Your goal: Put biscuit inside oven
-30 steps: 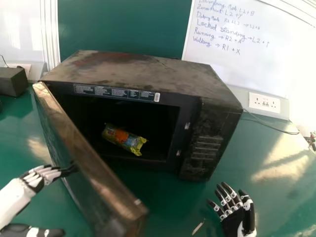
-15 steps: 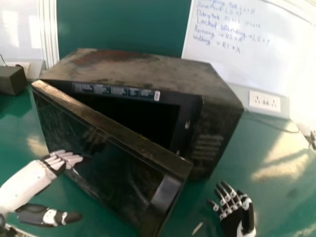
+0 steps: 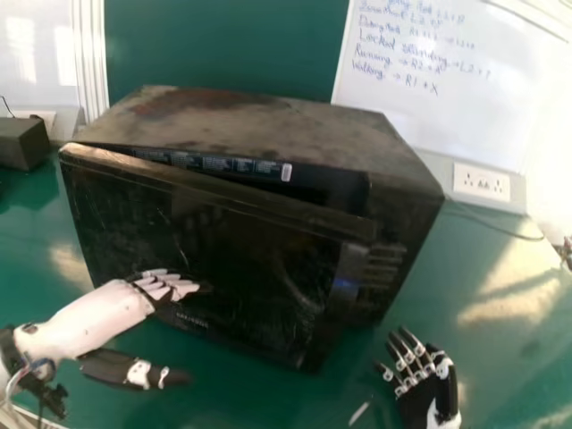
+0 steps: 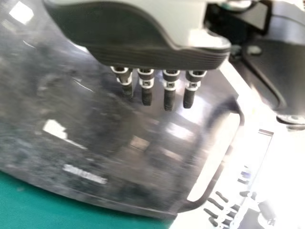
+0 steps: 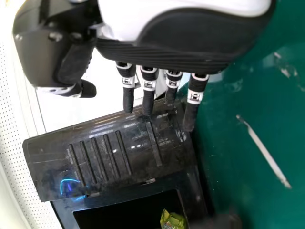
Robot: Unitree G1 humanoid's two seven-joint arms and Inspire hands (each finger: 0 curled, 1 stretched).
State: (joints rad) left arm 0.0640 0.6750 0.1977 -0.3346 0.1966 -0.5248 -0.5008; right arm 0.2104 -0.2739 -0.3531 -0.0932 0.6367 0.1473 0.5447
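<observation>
Green tabletop [image 3: 509, 295] spread beneath everything, with a dark green panel [image 3: 223, 45] behind its far edge. At the far left corner sat a dark box [image 3: 22, 143]. Nearer the left edge, the left hand [image 3: 168, 286] reached in, palm side toward the oven door [image 3: 241, 250], its fingers stretched out straight and its thumb held wide and low; whether the fingertips touched the door I could not tell. Along the middle of the far edge stood the black, scuffed oven [image 3: 268, 121], its door ajar, with a gap along the top and the free side. Inside the oven lay the biscuit packet [image 5: 172, 221], a green-yellow bit of wrapper visible past the control panel in the right wrist view. By the near edge, right of the middle, was a thin pale sliver [image 3: 359, 412], and just beside it the right hand [image 3: 422, 402], empty and spread wide, fingers loosely extended. Toward the far right corner were a whiteboard [image 3: 438, 80], a white socket plate [image 3: 483, 181] and a dark cable [image 3: 496, 230].
</observation>
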